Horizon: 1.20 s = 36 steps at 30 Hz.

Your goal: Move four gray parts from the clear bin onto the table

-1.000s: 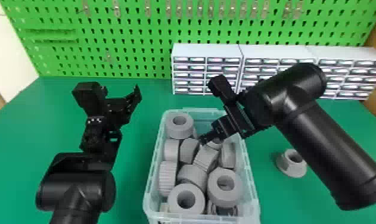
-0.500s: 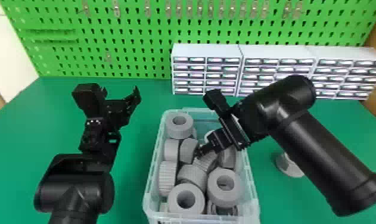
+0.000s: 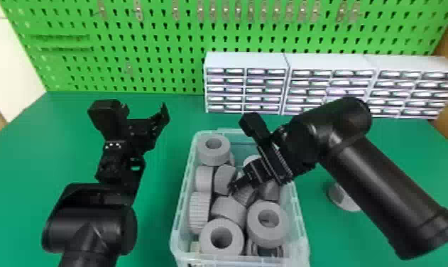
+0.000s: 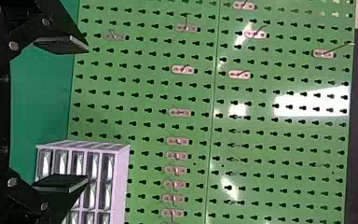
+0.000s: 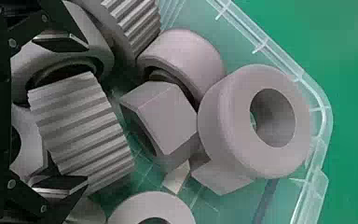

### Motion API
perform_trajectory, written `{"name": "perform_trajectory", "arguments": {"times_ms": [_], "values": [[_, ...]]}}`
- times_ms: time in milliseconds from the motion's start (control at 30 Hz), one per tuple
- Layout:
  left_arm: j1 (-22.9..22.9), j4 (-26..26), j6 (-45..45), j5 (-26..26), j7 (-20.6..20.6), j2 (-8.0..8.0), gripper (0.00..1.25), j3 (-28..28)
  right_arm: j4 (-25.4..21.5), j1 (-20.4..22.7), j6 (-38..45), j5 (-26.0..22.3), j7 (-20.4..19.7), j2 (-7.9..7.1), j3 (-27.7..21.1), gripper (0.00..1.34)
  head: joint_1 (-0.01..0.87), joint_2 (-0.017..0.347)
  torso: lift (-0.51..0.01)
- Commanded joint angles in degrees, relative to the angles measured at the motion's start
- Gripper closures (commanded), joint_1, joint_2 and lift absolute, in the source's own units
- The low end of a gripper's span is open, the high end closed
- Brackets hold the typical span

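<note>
Right gripper (image 3: 235, 184) dipped into the clear bin (image 3: 182, 202) — fingers stood apart near a ridged gray part (image 5: 81, 133) | left gripper (image 3: 145, 109) hung spread | another gray part (image 3: 343, 197) lay on the table (image 3: 17, 177)

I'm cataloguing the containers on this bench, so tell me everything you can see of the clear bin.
The clear bin is an open-topped, see-through box, apparently plastic, with a bluish-white tint, rounded corners and small ribs along its outer rim. It stands upright on the green table, its far end toward the drawer units. Gray parts, several ring-shaped and some ridged, are heaped inside. The open right gripper is over its inside; whether it touches the walls, I can't tell.
</note>
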Motion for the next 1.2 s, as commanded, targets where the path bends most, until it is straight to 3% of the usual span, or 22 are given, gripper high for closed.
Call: {"name": "perform_trajectory", "arguments": {"times_ms": [0,300,633,1167], "values": [[0.0,0.09,0.07,0.0,0.03,-0.04,0.28,0.09,0.34,0.01,-0.08,-1.56,-1.01,-0.05,0.45,0.28,0.693,0.072,-0.052],[-0.09,0.0,0.07,0.0,0.03,0.04,0.28,-0.09,0.87,-0.34,-0.25,-3.49,-3.12,-0.22,1.15,0.3,0.693,0.072,-0.052],[-0.35,0.09,0.07,0.0,0.03,0.04,0.28,-0.27,3.07,-0.78,-0.96,-6.66,-5.32,-0.22,2.03,0.5,0.693,0.072,-0.052],[-0.7,0.09,0.07,0.0,0.03,-0.04,0.28,-0.62,3.33,-1.13,-2.8,-7.89,-7.17,0.04,1.59,0.52,0.693,0.072,-0.052]]}}
